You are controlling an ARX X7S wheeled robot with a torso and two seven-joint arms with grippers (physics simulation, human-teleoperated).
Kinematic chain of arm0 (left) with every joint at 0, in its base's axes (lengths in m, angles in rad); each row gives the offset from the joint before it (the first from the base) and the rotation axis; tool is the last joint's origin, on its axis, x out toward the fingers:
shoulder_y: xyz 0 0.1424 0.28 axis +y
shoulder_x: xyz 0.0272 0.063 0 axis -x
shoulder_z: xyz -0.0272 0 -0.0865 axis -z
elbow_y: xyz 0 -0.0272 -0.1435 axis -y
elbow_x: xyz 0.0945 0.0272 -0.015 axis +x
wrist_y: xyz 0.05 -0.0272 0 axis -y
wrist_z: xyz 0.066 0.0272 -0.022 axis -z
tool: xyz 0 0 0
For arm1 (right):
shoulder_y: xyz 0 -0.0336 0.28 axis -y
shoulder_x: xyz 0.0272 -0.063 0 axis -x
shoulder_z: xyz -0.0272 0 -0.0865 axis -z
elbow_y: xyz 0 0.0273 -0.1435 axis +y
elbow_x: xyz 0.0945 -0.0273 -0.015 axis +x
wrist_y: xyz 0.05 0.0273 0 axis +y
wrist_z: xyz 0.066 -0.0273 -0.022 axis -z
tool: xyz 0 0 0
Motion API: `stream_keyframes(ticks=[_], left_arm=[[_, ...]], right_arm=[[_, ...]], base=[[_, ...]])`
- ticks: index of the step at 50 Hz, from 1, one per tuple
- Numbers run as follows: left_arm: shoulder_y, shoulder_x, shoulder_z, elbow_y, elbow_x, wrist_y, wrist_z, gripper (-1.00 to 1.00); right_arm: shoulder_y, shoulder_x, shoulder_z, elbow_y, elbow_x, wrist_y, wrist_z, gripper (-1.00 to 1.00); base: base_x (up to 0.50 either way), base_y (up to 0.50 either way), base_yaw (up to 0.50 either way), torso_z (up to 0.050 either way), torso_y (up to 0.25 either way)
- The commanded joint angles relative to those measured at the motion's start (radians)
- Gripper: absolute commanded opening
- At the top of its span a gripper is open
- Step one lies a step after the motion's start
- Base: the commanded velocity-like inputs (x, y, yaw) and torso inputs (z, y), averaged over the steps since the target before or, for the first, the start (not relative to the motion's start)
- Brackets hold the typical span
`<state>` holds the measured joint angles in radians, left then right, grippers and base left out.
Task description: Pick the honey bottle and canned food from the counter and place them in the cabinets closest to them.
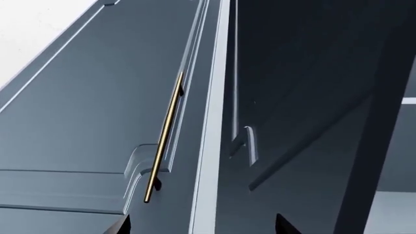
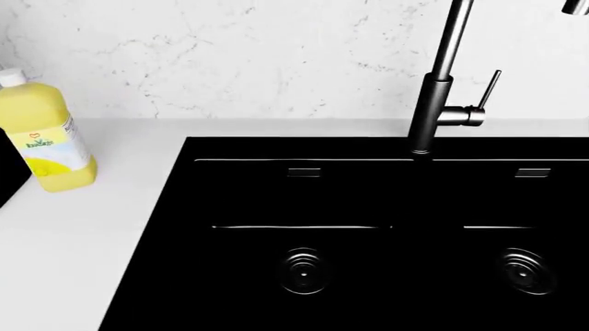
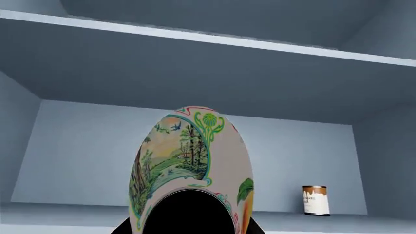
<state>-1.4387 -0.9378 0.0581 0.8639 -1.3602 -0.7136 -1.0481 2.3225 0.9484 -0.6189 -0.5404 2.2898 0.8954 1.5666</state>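
The right gripper (image 3: 188, 229) is clenched on the can (image 3: 192, 156). Only its two dark fingertips (image 3: 124, 227) show, one on each side of the can's near end. The can fills the middle of the right wrist view. It wears a painted label with trees, birds and a green leaf. It is held inside an open cabinet (image 3: 85, 156), above the lower shelf (image 3: 58, 214) and below an upper shelf (image 3: 195, 36). A small tin (image 3: 315, 200) with a brown and white label stands upright at the back of the lower shelf, well apart from the can.

The left gripper (image 1: 202, 226) is released, its two dark tips spread with nothing between them. Beyond it is a grey-blue panelled door (image 1: 85, 122) with a slim brass handle (image 1: 165, 131). Just beside the handle runs a pale door edge (image 1: 211, 122), and past that edge lies a darker grey surface.

Neither gripper shows in the head view. There a black double sink (image 2: 248, 193) is set in a white counter (image 2: 83, 241), with a drain (image 2: 304, 271) in one basin and a second drain (image 2: 525, 271) in the other. A dark faucet (image 2: 432, 103) rises at the sink's 1 o'clock, before a marbled wall (image 2: 230, 55). A yellow bottle (image 2: 41, 134) with a white cap stands upright on the counter at the sink's 10 o'clock, apart from the rim.
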Motion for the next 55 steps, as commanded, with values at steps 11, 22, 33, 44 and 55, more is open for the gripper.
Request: stream_keyframes(ticks=[11,22,33,44,55], left_arm=[[0.008,0.017,0.096,-0.012,-0.077,0.005,0.034,1.00],[0.009,0.018,0.096,-0.008,-0.087,0.008,0.027,1.00],[0.009,0.010,0.088,-0.005,-0.099,0.013,0.021,1.00],[0.008,0.009,0.084,-0.008,-0.108,0.018,0.021,1.00],[-0.009,0.007,0.087,-0.008,-0.122,0.014,0.015,1.00]], right_arm=[[0.034,-0.142,0.050,0.264,-0.005,0.168,0.004,-1.00],[0.034,-0.294,0.159,0.446,-0.112,0.366,0.004,-1.00],[0.034,-0.435,0.279,0.599,-0.242,0.534,0.004,-1.00],[0.034,-0.456,0.213,0.782,-0.183,0.485,0.004,-1.00],[0.034,-0.454,0.138,0.915,-0.117,0.428,0.004,-1.00]], base=[[0.00,0.00,0.00,0.001,0.000],[0.00,0.00,0.00,0.002,0.000],[0.00,0.00,0.00,0.000,0.000],[0.00,0.00,0.00,0.001,0.000],[0.00,0.00,0.00,0.000,0.000]])
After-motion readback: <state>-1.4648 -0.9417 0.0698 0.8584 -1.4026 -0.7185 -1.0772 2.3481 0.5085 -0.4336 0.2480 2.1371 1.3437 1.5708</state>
